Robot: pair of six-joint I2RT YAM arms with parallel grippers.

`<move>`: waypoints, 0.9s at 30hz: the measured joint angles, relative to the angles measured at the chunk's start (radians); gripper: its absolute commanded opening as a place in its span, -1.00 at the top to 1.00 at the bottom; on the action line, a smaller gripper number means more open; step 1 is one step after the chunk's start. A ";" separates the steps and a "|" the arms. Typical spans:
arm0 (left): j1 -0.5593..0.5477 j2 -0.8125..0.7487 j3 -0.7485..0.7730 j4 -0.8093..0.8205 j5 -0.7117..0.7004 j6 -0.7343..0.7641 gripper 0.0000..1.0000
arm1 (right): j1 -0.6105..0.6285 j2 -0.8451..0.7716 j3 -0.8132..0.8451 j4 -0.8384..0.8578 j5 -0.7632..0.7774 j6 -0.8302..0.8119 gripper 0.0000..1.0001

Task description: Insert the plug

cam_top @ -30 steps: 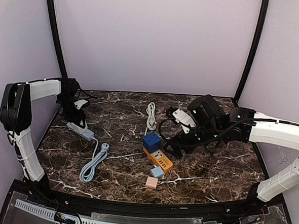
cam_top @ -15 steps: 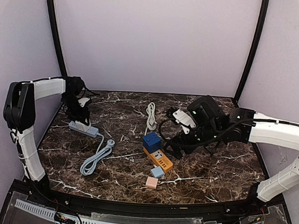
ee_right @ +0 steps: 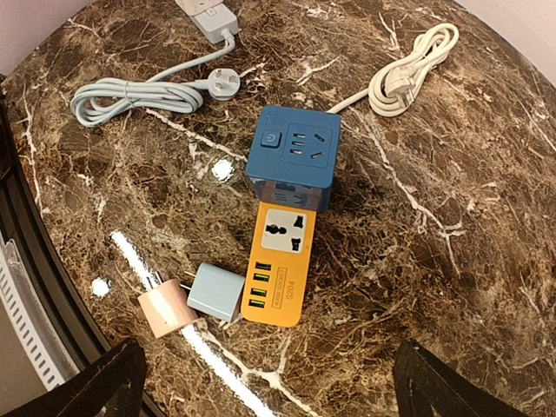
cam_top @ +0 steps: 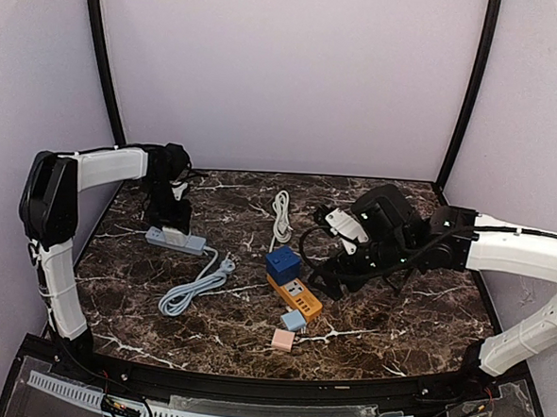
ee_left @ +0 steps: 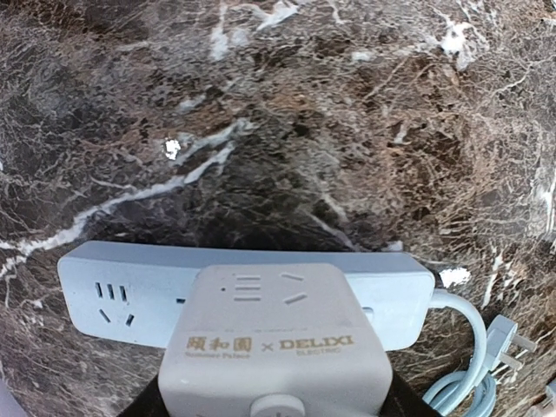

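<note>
The left gripper [cam_top: 174, 223] has swung to the right along the table [cam_top: 395, 320] since a second ago. The pale blue power strip [cam_top: 175, 240] has come with it, from near the left edge toward the middle. The strip was slanted then and now lies almost level, right under the jaws. In the left wrist view the jaws stand about half open, and the dark fingers flank a grey socket block [ee_left: 274, 339] that sits against the middle of the strip. The strip's cable [cam_top: 193, 288] has trailed along. Its plug [cam_top: 226, 258] now lies loose on the marble, further right than before, just right of these jaws and in no socket.

A coiled white cord [cam_top: 280, 216] lies between the two grippers and has not moved. Neither has the blue cube [cam_top: 282, 264], which touches the far end of the orange strip [cam_top: 295, 296]; I cannot tell whether it is plugged in. A pale blue charger [cam_top: 293, 319] and a pink charger [cam_top: 283, 339] lie touching at the strip's near end, unmoved.

The right gripper [cam_top: 334, 280] has barely shifted. It hovers with its jaws wide and nothing between them. The orange strip lies just ahead of them, and the plug is well beyond it.
</note>
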 measured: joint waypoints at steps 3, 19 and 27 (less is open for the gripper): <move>-0.047 0.003 0.001 0.008 -0.019 -0.066 0.99 | 0.000 -0.005 -0.003 0.000 0.003 0.000 -0.97; -0.224 0.069 0.093 0.000 -0.064 -0.208 0.72 | 0.006 -0.044 -0.034 -0.001 0.005 0.036 -0.97; -0.228 0.081 0.119 -0.008 -0.070 -0.140 -0.06 | 0.021 -0.077 -0.056 -0.012 0.001 0.078 -0.97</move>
